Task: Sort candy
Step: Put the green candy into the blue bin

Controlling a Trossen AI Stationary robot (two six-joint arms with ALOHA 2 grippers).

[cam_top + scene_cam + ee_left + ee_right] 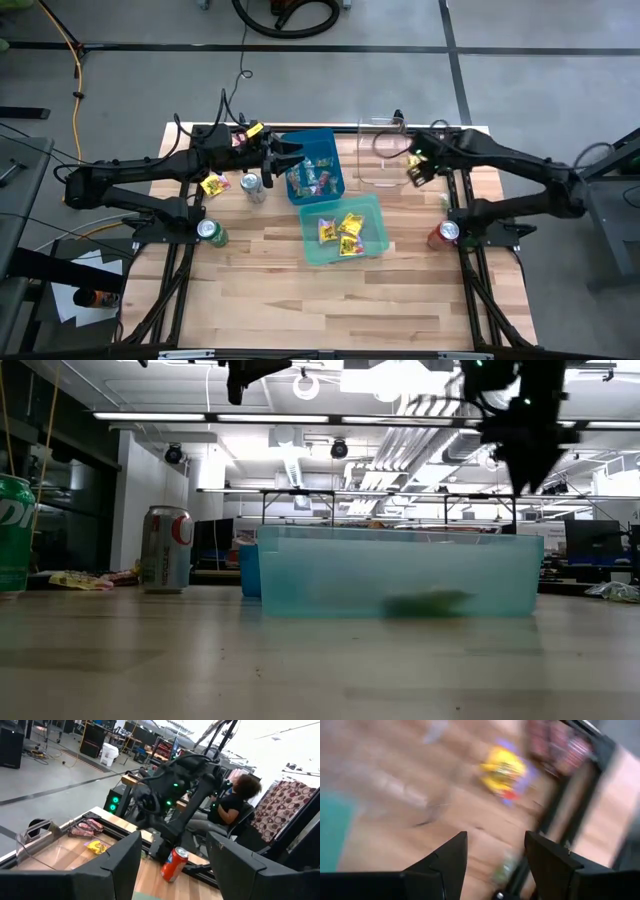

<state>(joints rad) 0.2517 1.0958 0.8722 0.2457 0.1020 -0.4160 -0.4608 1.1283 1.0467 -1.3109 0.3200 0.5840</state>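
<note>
Right now the candy sits in a few spots on the bench (300, 300). Yellow packets (345, 232) lie in the teal bin (312, 250) near the middle. Mixed small pieces (312, 178) fill the blue bin (338, 160) behind it. One more yellow packet (214, 185) lies on the wood by the left arm, next to a silver can (252, 186). Dark pink wrappers (88, 826) and another yellow one (96, 846) lie beside a clear tray (378, 178) by the right arm.

The left claw (292, 160) hangs over the edge of the blue bin. Its fingers (120, 865) stand partway apart with nothing between them. The right claw (413, 170) hangs above the wood beside the clear tray. Its fingers (445, 857) are apart too, and they are empty (that view is very blurry). A yellow packet (504, 772) lies on the wood below.

I think the candy is very light and the wrappers are thin, crinkly and a bit slippery. A packet lying flat is hard to pinch, so the claw should come straight down and close across the short sides, or grab a puffy edge. The tiny pieces could slide away or come up two at a time, so a gentle squeeze on just one looks best. A hard squeeze could squash a soft sweet.
</note>
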